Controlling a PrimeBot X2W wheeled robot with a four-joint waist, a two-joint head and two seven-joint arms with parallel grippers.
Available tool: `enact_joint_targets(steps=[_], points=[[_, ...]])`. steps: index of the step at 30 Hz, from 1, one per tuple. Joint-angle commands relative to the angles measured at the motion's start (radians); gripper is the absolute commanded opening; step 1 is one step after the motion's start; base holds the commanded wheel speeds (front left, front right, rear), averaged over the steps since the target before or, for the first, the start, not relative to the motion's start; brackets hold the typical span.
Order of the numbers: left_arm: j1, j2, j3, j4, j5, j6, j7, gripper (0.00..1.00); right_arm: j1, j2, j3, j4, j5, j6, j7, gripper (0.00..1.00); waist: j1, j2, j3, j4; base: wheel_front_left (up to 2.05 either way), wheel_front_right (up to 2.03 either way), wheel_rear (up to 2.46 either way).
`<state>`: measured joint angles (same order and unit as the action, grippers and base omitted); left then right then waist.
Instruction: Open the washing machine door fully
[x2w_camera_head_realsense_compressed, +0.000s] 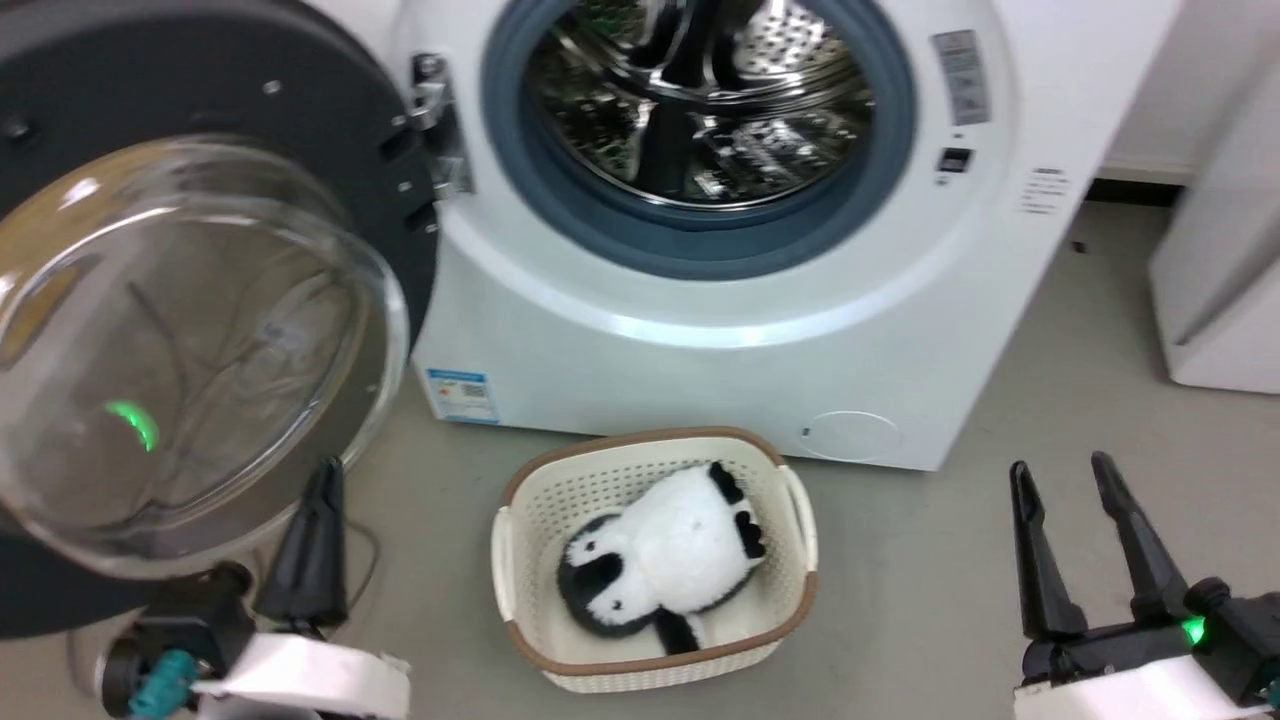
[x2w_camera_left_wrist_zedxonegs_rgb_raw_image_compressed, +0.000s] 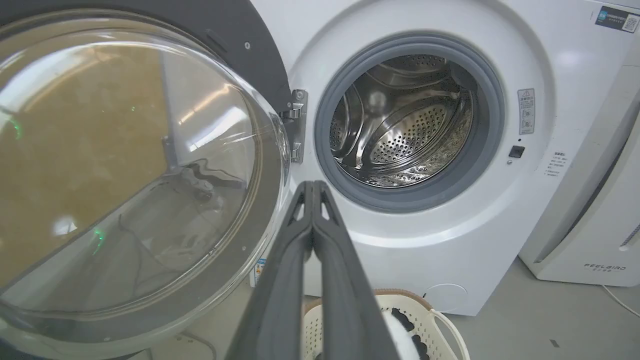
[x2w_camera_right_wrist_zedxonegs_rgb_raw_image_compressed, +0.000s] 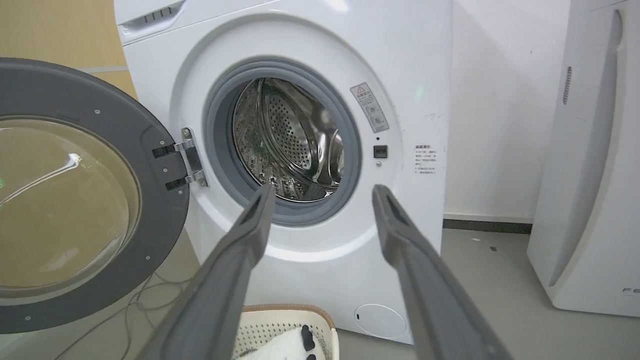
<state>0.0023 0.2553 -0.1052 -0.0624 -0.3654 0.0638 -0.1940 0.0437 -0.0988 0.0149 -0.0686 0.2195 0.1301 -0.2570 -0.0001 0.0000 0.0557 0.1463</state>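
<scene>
Left tool (x2w_camera_left_wrist_zedxonegs_rgb_raw_image_compressed: 312, 186) closed, empty, beside washing machine door (x2w_camera_head_realsense_compressed: 190, 320); right tool (x2w_camera_head_realsense_compressed: 1060, 465) spread wide, empty.

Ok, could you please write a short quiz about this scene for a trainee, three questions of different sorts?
1. True or false: the washing machine door stands open, leaving the steel drum in view.
2. The left gripper is shut. The right gripper is: A) open, holding nothing; B) shut on the door.
3. What lies in the cream laundry basket?
Key: 1 true; 2 A; 3 a black-and-white plush toy.
</scene>
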Motion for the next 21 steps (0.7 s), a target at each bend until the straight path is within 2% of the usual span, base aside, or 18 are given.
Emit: enact_joint_targets(steps=[1, 7, 8, 9, 10, 21], points=[[0.02, -0.008, -0.008, -0.004, 0.009, 0.007, -0.004, 0.0, 0.017, 0.005, 0.001, 0.0, -0.001, 0.001, -0.004, 1.0, 0.0001, 0.0, -0.006, -0.032, 0.0, 0.0, 0.0], [0.061, -0.051, -0.052, 0.003, 0.017, 0.017, -0.021, 0.0, 0.037, 0.016, 0.008, 0.014, -0.005, 0.001, -0.004, 1.0, 0.0001, 0.0, -0.013, -0.081, 0.0, 0.0, 0.0], [0.065, -0.052, -0.06, 0.01, 0.026, 0.02, -0.024, 0.26, 0.038, 0.019, 0.008, 0.018, -0.001, 0.001, -0.004, 1.0, 0.0001, 0.0, -0.014, -0.088, 0.0, 0.0, 0.0], [0.067, -0.055, -0.065, 0.017, 0.033, 0.023, -0.027, 0.84, 0.04, 0.02, 0.01, 0.021, 0.0, 0.001, -0.005, 1.0, 0.0001, 0.0, -0.015, -0.093, 0.0, 0.0, 0.0], [0.069, -0.059, -0.068, 0.023, 0.038, 0.027, -0.031, 1.0, 0.042, 0.021, 0.01, 0.024, -0.001, 0.001, -0.005, 1.0, 0.0001, 0.0, -0.015, -0.097, 0.0, 0.0, 0.0], [0.066, -0.092, -0.086, 0.093, 0.077, 0.036, -0.063, 1.0, 0.053, 0.024, 0.015, 0.037, -0.005, 0.001, -0.005, 1.0, 0.0001, 0.0, -0.017, -0.108, 0.0, 0.0, 0.0]])
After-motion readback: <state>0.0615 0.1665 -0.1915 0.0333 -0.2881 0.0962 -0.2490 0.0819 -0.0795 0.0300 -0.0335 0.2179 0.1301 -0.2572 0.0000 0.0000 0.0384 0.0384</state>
